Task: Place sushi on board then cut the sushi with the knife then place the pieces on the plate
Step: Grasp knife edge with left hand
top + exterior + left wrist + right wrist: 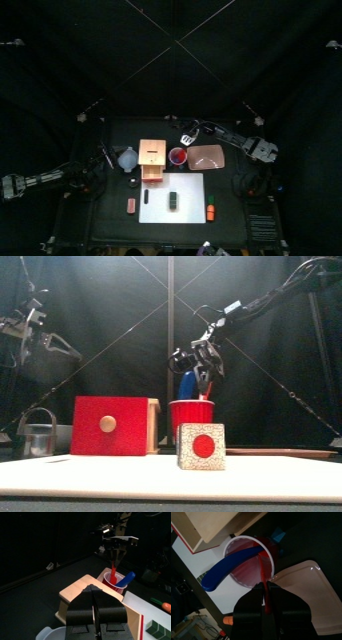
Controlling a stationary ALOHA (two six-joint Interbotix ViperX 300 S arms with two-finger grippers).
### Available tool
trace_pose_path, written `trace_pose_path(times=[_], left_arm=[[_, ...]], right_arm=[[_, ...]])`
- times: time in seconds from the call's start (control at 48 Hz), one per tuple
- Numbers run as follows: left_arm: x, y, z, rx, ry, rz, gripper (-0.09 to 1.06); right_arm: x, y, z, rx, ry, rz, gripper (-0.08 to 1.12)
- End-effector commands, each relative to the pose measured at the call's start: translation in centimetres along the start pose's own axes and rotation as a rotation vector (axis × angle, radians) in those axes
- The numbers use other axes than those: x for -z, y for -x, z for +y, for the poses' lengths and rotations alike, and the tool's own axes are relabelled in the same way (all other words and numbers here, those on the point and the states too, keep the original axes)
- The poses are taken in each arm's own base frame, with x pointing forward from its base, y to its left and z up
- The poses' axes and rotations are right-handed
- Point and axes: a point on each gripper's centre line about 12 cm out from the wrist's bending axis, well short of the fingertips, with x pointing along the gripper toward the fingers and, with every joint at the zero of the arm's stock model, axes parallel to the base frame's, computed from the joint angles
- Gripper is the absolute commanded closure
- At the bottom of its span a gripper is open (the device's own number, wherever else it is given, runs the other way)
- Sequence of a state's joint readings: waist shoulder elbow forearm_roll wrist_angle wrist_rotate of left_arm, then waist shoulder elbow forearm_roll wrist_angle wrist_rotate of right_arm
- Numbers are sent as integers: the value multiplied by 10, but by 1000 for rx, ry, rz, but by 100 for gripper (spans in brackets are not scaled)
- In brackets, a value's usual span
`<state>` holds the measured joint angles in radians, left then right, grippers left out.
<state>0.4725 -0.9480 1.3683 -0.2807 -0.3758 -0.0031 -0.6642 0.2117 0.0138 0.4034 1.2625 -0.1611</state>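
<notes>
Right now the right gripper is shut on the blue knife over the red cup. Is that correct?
Not quite. The right gripper is shut on the red knife, not the blue one. The blue knife leans in the red cup, and nothing holds it. The left wrist view shows this plainly.

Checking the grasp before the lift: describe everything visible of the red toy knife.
The red knife looks like smooth plastic, slim and flat. It stands almost upright, its upper end pinched in the right claw, its wider lower end inside the red cup beside the blue knife. Whether it touches the cup's bottom is hidden.
</notes>
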Motion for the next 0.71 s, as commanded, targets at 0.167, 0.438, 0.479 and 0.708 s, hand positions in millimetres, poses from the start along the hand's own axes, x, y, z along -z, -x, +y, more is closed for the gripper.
trace_pose_path(times=[0.167, 0.438, 0.479, 0.708], left_arm=[[-4, -2, 0, -5, 7, -7, 90], [-4, -2, 0, -5, 6, -7, 90], [-4, -2, 0, -7, 4, -6, 90], [-5, -2, 2, -17, 5, -11, 90]], right_arm=[[3, 22, 25, -7, 51, -30, 63], [26, 23, 52, 33, 44, 67, 63], [28, 22, 52, 55, 44, 76, 63], [30, 14, 48, 123, 66, 94, 63]])
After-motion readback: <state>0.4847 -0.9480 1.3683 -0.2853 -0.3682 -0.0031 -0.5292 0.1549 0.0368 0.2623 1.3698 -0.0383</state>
